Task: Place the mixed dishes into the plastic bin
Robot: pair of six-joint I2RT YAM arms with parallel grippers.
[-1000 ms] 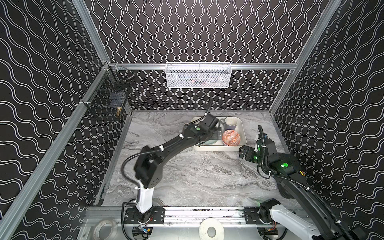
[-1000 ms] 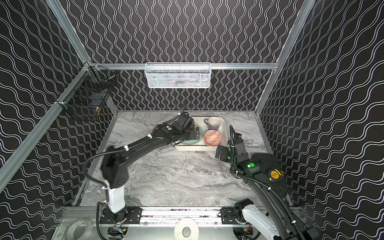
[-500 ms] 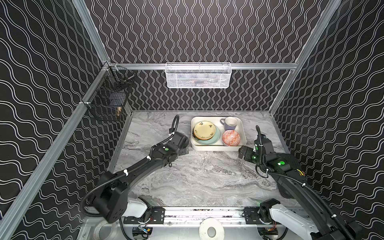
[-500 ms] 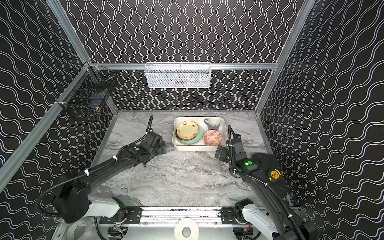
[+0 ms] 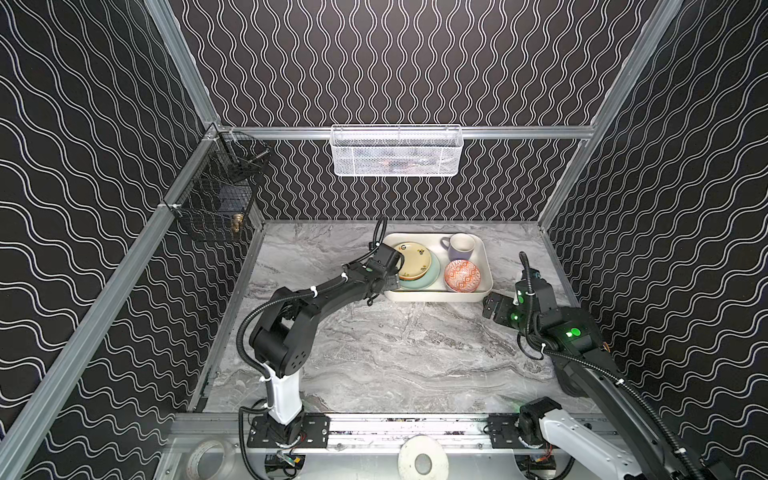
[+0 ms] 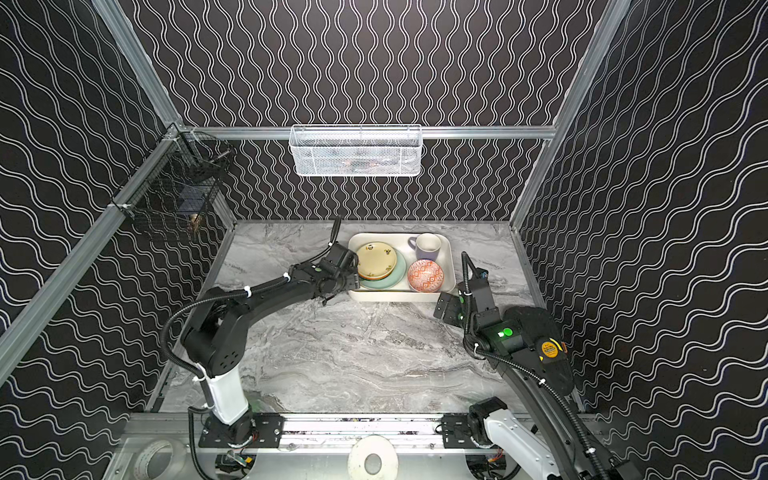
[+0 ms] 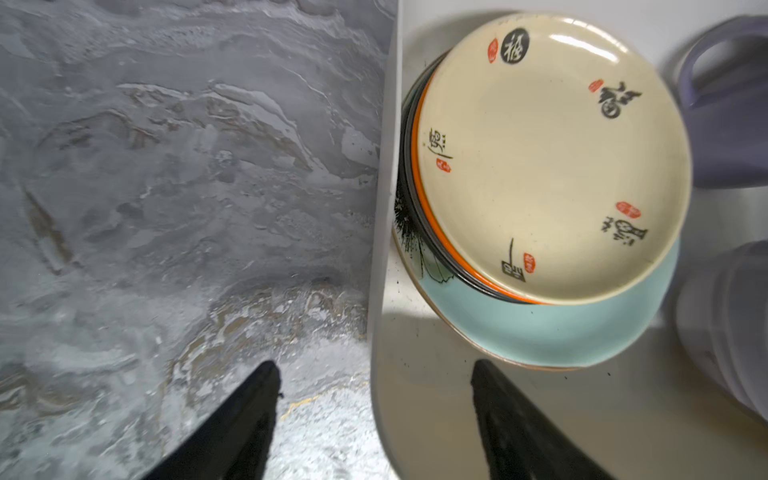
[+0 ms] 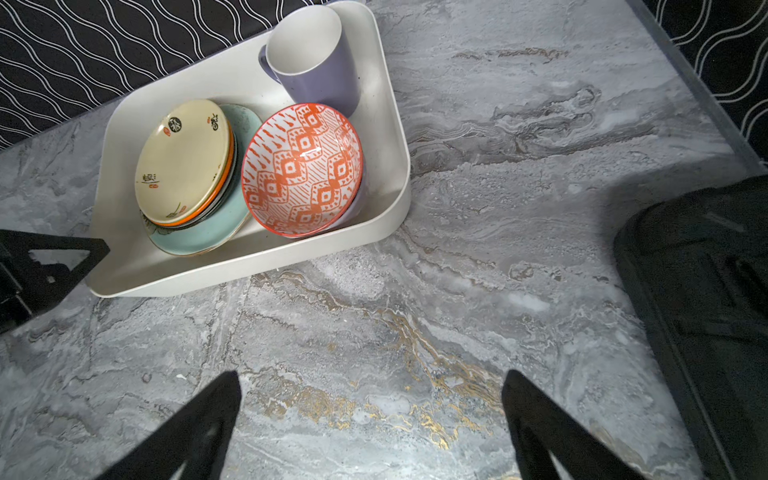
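Observation:
The cream plastic bin (image 5: 436, 296) (image 6: 395, 296) stands at the back of the marble table. It holds a plate stack topped by a pale yellow plate (image 5: 413, 259) (image 7: 548, 158) (image 8: 183, 160) over orange, black and mint plates (image 7: 561, 332). Beside the stack are a red-patterned bowl (image 5: 462, 275) (image 8: 301, 168) nested in a lilac bowl (image 7: 727, 324) and a lavender mug (image 5: 461, 246) (image 8: 316, 58). My left gripper (image 5: 392, 276) (image 7: 374, 365) is open astride the bin's left wall (image 7: 384, 208), one finger inside and one outside. My right gripper (image 5: 492, 305) (image 8: 372, 375) is open and empty over the table, right of the bin.
A white mesh basket (image 5: 397, 151) hangs on the back wall. A black wire basket (image 5: 216, 208) hangs on the left rail. A tape roll (image 5: 422, 459) lies on the front rail. The right arm's dark body (image 8: 706, 291) fills the table's right edge.
My left gripper left the bin, swung out over the table to its left, and has come back to the bin's left wall with narrower jaws. The right arm barely moved.

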